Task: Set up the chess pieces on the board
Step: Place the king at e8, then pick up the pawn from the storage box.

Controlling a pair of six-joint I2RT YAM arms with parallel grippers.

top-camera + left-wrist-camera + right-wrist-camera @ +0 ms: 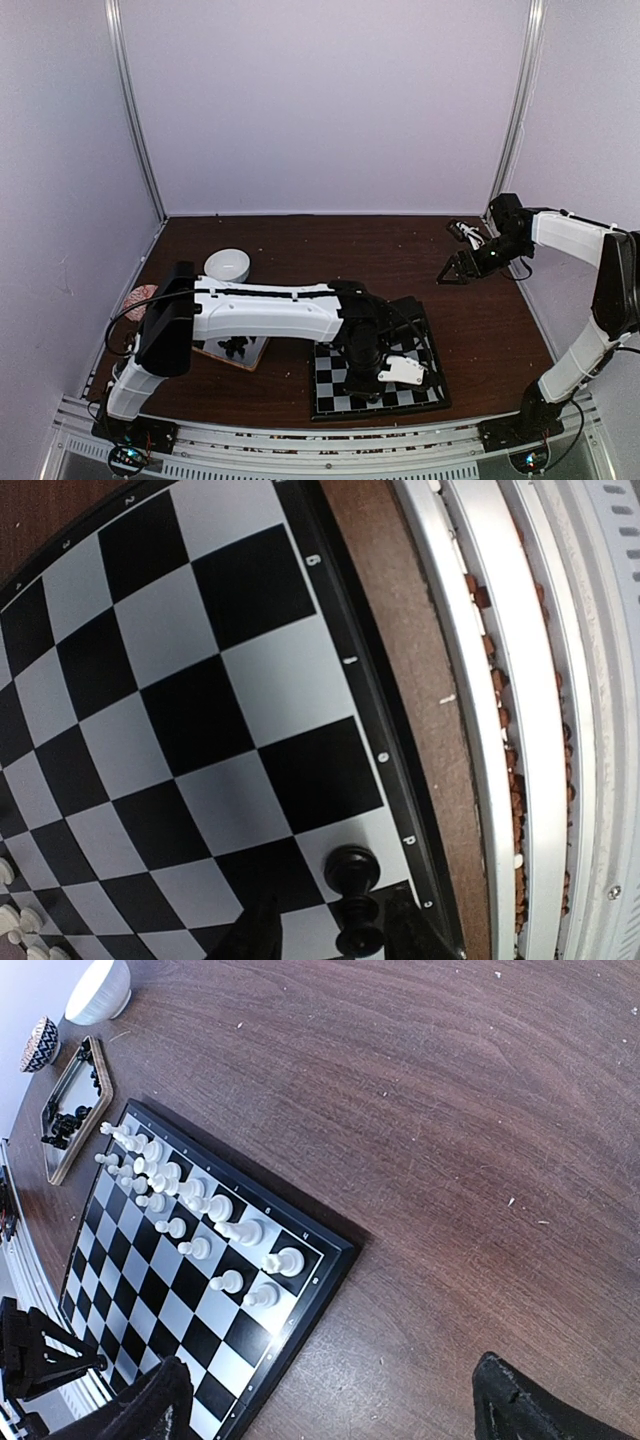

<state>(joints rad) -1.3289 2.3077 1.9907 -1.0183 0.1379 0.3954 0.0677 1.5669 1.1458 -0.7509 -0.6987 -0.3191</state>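
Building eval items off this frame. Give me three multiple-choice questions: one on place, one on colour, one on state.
1. Where are the unplaced black pieces? A in a box; B in the tray; C in a drawer.
2. What colour is the piece between the left gripper's fingers? A white; B red; C black.
3. What state is the right gripper in? A open, empty; B shut on a pawn; C shut, empty.

Key:
1. B, the right wrist view shows them heaped in the tray.
2. C, it is glossy black, standing at the board's edge.
3. A, its jaws stand wide apart with nothing between them.
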